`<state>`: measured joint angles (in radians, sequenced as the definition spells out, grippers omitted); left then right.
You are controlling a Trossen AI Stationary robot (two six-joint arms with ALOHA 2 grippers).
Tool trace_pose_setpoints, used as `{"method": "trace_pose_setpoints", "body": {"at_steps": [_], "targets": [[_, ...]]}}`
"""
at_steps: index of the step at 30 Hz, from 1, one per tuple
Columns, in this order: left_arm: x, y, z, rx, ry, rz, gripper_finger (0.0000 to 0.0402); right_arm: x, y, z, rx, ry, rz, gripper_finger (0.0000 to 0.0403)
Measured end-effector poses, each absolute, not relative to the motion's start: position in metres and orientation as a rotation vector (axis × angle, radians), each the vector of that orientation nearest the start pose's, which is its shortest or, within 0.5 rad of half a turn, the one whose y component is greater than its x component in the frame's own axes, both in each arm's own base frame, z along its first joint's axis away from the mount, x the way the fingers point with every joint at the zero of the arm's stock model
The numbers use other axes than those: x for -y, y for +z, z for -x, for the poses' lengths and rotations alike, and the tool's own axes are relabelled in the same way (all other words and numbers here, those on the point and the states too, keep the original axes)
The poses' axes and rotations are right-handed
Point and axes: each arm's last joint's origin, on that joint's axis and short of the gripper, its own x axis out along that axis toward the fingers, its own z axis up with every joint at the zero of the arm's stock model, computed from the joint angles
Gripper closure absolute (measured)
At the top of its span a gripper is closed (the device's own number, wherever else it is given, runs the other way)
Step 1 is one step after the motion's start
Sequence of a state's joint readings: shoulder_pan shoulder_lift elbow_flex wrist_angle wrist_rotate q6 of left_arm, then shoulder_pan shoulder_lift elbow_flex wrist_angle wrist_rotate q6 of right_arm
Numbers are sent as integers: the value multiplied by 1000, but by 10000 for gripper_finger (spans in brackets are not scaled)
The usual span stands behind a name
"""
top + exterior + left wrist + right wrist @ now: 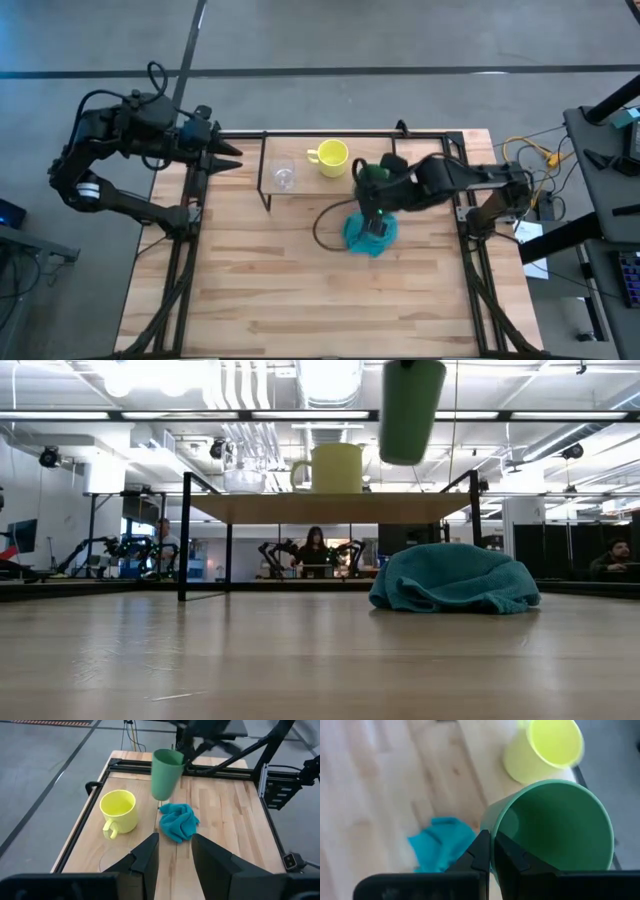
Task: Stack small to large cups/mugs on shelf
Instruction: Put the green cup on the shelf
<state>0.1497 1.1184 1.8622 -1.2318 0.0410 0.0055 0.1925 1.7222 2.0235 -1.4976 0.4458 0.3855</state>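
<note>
1 smooth tapered green cup (164, 772), crumpled teal cloth (455, 579), glossy yellow mug (120, 810)

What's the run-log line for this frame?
right gripper: shut on green handleless cup, raised above teal cloth | yellow mug, clear glass cup: on wood shelf | left gripper: open, waiting at table's left edge

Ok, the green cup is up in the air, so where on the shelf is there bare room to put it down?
The shelf is bare on its right part, from the yellow mug out to the end by the right arm. The left part is crowded: the glass cup and mug stand close together. The right gripper holds the green cup above the teal cloth. The left gripper waits off the shelf's left end.
</note>
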Motion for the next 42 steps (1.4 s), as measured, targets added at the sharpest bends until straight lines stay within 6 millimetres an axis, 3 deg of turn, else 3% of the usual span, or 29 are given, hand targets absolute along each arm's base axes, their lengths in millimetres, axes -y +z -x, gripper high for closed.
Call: {"method": "trace_pose_setpoints", "body": {"at_steps": [16, 35, 42], "targets": [[-21, 503, -146, -508, 111, 42, 299, 15, 402, -310, -1185, -522, 79, 392], [-24, 502, -151, -515, 179, 13, 299, 43, 399, -308, -1252, -289, 2, 392], [-24, 502, -151, -514, 179, 13, 299, 50, 399, -308, -1254, -294, -2, 392]]}}
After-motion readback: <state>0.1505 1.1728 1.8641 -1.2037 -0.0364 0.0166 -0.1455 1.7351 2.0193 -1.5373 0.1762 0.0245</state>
